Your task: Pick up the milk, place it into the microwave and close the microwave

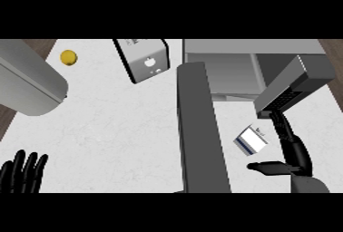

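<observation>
Presently the right hand (289,149) stands at about four o'clock in the view, its fingers (280,122) stretched straight toward twelve o'clock and its thumb (267,166) splayed toward nine; they are open and grip nothing. The milk (252,139), a small white and blue carton, lies on the table (114,131) just beside those fingers on their nine o'clock side; whether it touches them cannot be told. At twelve to one o'clock from the carton sits the microwave (254,68), its cavity open toward the hand, and its door (201,131) swung out as a long grey slab running down to six o'clock. The left hand (23,174) rests open at eight o'clock. A toaster-like box (144,61) and a lemon (68,57) lie at eleven o'clock.

Judgement: the picking-up step is in hand, not completed. The next move calls for closing round the carton, then lifting it toward the cavity.
</observation>
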You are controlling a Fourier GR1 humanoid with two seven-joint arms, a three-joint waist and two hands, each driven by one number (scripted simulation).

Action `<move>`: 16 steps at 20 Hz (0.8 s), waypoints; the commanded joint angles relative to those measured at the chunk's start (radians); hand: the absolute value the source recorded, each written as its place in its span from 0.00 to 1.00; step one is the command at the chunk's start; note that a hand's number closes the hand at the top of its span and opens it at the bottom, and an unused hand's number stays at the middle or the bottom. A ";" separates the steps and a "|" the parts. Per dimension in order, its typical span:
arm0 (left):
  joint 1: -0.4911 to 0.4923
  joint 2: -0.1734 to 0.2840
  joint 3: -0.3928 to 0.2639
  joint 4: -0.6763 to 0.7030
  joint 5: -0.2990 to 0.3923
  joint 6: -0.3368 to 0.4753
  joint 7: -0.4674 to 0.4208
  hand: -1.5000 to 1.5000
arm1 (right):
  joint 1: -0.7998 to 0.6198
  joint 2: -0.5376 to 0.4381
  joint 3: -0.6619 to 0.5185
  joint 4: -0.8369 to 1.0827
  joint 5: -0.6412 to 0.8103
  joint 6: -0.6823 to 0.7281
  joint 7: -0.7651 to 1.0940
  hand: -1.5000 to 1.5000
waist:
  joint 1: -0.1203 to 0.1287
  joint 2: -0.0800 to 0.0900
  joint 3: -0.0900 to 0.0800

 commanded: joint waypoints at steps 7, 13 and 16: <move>0.094 0.027 0.064 -0.044 0.066 -0.066 -0.042 0.00 | -0.135 -0.051 -0.046 0.367 0.041 -0.023 -0.193 0.00 | 0.007 0.000 0.000; 0.086 -0.005 0.015 -0.100 0.025 -0.039 0.021 0.00 | -0.210 -0.019 -0.031 0.518 0.067 -0.025 -0.240 0.00 | 0.010 0.002 0.001; 0.016 0.017 0.063 -0.032 0.050 -0.054 0.011 0.00 | -0.248 -0.061 -0.039 0.567 0.056 0.058 -0.257 0.00 | 0.009 0.003 0.001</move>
